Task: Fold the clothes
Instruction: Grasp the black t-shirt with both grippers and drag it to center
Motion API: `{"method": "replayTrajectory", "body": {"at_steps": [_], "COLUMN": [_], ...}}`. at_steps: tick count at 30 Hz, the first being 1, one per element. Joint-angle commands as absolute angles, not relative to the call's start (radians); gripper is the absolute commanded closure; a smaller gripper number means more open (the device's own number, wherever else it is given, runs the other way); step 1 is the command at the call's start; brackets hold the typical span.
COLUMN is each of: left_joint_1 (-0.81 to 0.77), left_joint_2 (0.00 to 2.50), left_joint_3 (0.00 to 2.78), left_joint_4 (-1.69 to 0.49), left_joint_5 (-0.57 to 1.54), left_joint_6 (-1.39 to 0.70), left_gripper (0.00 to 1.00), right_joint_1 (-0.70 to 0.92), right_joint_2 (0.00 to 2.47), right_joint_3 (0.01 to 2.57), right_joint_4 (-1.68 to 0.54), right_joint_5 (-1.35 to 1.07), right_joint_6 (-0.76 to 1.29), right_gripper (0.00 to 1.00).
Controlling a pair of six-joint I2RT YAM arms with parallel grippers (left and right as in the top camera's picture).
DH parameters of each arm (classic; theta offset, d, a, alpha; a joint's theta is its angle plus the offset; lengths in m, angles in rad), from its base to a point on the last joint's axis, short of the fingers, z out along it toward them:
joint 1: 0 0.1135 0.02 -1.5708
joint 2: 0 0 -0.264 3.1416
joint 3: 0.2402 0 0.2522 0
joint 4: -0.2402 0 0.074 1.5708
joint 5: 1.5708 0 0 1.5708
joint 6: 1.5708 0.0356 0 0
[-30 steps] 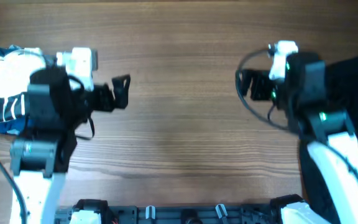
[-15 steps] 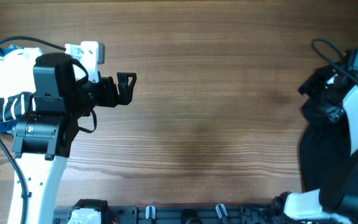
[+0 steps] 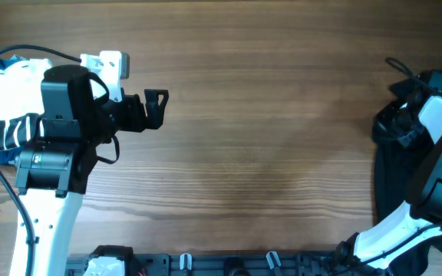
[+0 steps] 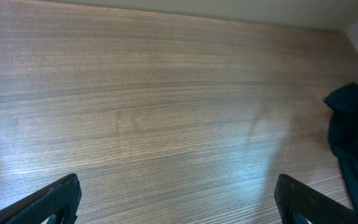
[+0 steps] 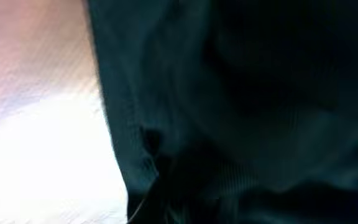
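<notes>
black t-shirt [image 3: 390, 192] heaped at the right edge of the wooden table [image 3: 267, 153], right gripper [image 3: 397, 129] now down on it

a second ago the right gripper hung wide open over bare wood nearer the middle; it has since swung out onto the shirt and its jaws are together, dark cloth filling its wrist view, though whether a fold is pinched does not show. the left gripper [image 3: 158, 108] stays spread wide above the table, near the striped white garment [image 3: 2, 130].
</notes>
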State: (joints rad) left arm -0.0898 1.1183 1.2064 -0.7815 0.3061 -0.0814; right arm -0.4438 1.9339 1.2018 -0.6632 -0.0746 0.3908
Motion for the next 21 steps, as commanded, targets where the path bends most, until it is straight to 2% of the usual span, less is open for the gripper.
{"method": "replayTrajectory", "body": {"at_steps": [1, 3, 7, 11, 12, 13, 14, 15, 17, 21], "left_joint_1": [-0.088, -0.088, -0.088, -0.088, -0.088, -0.088, -0.088, -0.087, -0.087, -0.088], "left_joint_2": [1.113, 1.113, 1.113, 1.111, 1.108, 1.107, 1.104, 1.104, 1.105, 1.133], "left_joint_3": [1.223, 1.223, 1.224, 1.224, 1.224, 1.224, 1.224, 1.224, 1.224, 1.223], "left_joint_4": [-0.784, -0.790, -0.800, -0.813, -0.813, -0.812, -0.811, -0.809, -0.808, -0.804], "left_joint_5": [0.325, 0.322, 0.253, 0.110, 0.087, 0.067, 0.060, 0.059, 0.059, 0.113], "left_joint_6": [-0.087, -0.087, -0.087, -0.086, -0.086, -0.086, -0.086, -0.086, -0.086, -0.085], "left_gripper": [0.00, 0.01, 0.01, 0.00, 0.00, 0.00, 0.00, 0.00, 0.00, 0.00], "right_joint_1": [-0.372, -0.286, -0.025, 0.402, 0.497, 0.564, 0.627, 0.654, 0.659, 0.505], "right_joint_2": [1.895, 1.806, 1.676, 1.663, 1.664, 1.664, 1.661, 1.658, 1.641, 1.542], "right_joint_3": [1.204, 1.205, 1.205, 1.205, 1.205, 1.205, 1.205, 1.206, 1.206, 1.206], "right_joint_4": [-0.617, -0.592, -0.549, -0.495, -0.490, -0.487, -0.482, -0.482, -0.492, -0.539], "right_joint_5": [-0.371, -0.467, -0.466, -0.452, -0.405, -0.354, -0.289, -0.244, -0.169, -0.138], "right_joint_6": [0.242, 0.220, 0.243, 0.260, 0.260, 0.263, 0.268, 0.283, 0.299, 0.374], "right_gripper": [0.96, 0.96, 0.96, 0.96, 0.93, 0.73, 0.40, 0.33, 0.29, 0.29]}}
